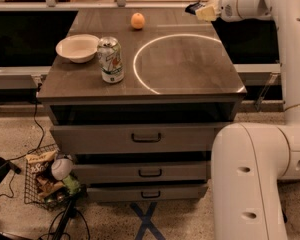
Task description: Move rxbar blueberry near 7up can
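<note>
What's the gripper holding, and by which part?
The gripper, high at the right, seems to hold the dark blue flat snack bar by one end.

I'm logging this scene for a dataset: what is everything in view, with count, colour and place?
7up can: one, silver-white with green marks, upright at the tabletop's front left.
bowl: one, white, on the tabletop just left of the can.
orange fruit: one, orange, far middle of the tabletop.
light ring: one, pale, on the tabletop's right half.
drawer cabinet: one, grey-brown, three drawers, centre.
wire basket: one, dark, holding packets, on the floor at lower left.
tape cross: one, blue, on the floor before the cabinet.
rxbar blueberry: probably the one small dark shape at the gripper's tip; not certain.
gripper: one, pale, over the tabletop's far right corner.
arm: one, white, right side.
</note>
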`<state>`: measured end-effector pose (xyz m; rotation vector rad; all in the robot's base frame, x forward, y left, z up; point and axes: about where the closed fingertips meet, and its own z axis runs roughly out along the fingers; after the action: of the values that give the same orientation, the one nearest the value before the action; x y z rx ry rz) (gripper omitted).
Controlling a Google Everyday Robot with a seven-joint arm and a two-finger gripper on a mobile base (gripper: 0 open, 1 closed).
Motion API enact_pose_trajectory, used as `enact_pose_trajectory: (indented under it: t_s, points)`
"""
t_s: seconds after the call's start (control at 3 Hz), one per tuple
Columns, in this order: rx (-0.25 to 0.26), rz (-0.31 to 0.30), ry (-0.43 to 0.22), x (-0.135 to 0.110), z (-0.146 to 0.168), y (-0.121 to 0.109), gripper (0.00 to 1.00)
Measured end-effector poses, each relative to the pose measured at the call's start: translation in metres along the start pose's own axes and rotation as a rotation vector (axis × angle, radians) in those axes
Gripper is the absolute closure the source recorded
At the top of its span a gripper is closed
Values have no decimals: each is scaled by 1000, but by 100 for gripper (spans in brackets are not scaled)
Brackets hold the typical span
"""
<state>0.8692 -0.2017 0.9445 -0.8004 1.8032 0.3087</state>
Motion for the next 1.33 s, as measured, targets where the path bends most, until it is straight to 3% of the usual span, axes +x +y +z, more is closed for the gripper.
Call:
enact_pose_trajectory:
  t_s: [0.67, 1.33]
  points:
    - [14, -72, 27, -39, -21, 12, 100]
    - [38, -110, 86, -62, -42, 25, 100]
